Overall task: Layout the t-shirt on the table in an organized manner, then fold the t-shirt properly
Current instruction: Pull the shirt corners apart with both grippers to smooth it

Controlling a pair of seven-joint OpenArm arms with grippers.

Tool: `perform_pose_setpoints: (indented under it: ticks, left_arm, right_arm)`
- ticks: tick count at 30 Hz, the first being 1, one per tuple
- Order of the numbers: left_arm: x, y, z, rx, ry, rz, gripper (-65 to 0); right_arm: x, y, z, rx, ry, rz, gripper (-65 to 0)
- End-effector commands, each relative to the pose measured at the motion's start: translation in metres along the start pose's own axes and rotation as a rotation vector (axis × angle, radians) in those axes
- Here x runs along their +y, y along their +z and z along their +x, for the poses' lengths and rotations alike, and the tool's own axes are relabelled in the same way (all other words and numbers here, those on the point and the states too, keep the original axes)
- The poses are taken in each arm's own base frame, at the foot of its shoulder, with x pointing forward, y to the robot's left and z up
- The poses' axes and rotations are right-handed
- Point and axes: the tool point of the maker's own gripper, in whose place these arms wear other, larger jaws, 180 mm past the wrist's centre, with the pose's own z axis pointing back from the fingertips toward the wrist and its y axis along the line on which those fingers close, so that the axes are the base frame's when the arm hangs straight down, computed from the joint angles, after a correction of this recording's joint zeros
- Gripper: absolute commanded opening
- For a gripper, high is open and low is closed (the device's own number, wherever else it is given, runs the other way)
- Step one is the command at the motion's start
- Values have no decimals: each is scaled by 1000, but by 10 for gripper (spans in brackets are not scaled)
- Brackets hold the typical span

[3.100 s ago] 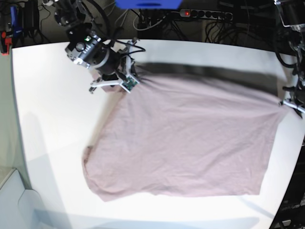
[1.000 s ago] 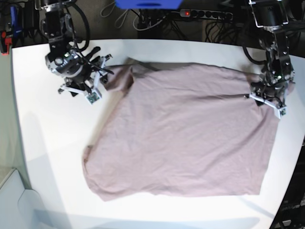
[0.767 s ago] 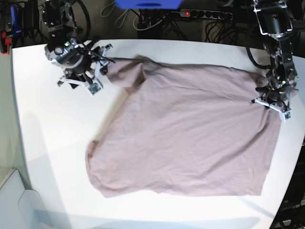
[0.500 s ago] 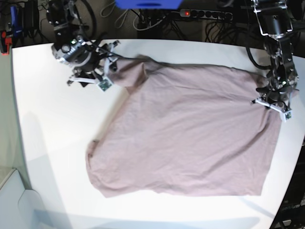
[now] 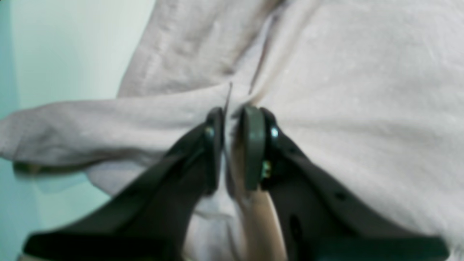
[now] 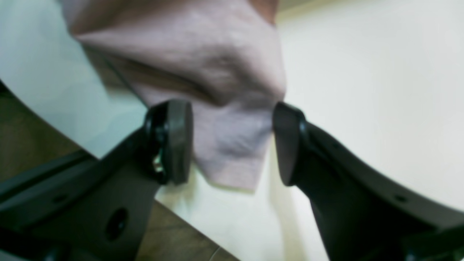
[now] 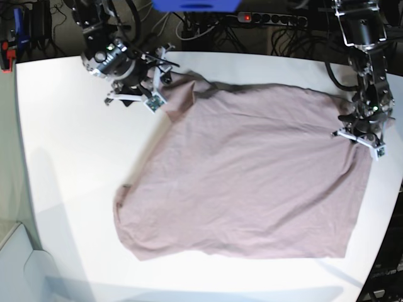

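Dusty-pink cotton t-shirt (image 7: 252, 170) spread but skewed on white table (image 7: 69, 151); no folds yet. Left gripper (image 5: 233, 145) pinches shirt edge; right gripper (image 6: 232, 141) spread around a corner, ungripped.

Dusty-pink t-shirt (image 7: 252, 176) lies spread mostly flat on white desk (image 7: 69, 163), w/ fine wrinkles all over. Rough quadrilateral: straight edge at 6 o'clock, rounded bunched corner at 8 o'clock, corner at 11 o'clock gathered into a creased point, corner at 3 o'clock puckered. Far edge at 12 o'clock slightly rumpled, casts dark shadow. Desk smooth, rounded edge, bare toward 9 o'clock.
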Motion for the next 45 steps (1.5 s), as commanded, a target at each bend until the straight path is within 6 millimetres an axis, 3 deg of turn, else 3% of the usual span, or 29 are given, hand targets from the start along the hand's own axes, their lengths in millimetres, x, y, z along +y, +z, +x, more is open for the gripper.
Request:
perform_pose_setpoints:
  ticks: [1,5,9,12,18,24,27,29,32,35,37,45]
  left_arm:
    - [8,1,-18,80,-6,23,-544]
    - [8,1,-18,80,-6,23,-544]
    - [9,1,-17,78,-6,26,-544]
    - [9,1,-17,78,-6,26,-544]
    - [10,1,-16,77,-7,27,-544]
    - [18,3,-18,82,-17,40,-544]
    - [23,4,-16,78,-18,48,-544]
    - [36,6,-11,63,15,73,-544]
    - [59,11,-1,31,81,116,-544]
    - [82,17,16,-8,113,156,-544]
    - [85,18,25,-23,113,160,-544]
    - [88,19,28,-27,110,167,-544]
  right_arm:
    - [-2,2,7,-27,10,-1,-290]
    - [4,-11,-16,41,-9,28,-361]
    - [10,-16,-29,76,-17,47,-508]
    - [12,-6,-25,71,-11,38,-650]
    - [13,42,19,-48,36,-17,-650]
    - [19,42,15,-44,59,8,-650]
    - [34,41,12,-34,146,74,-650]
    - [49,39,12,-31,192,123,-650]
    - [48,38,5,-9,223,130,-650]
    - [43,38,3,-4,222,119,-650]
    - [31,39,1,2,202,86,-650]
    - [-28,48,-10,31,124,-63,-650]
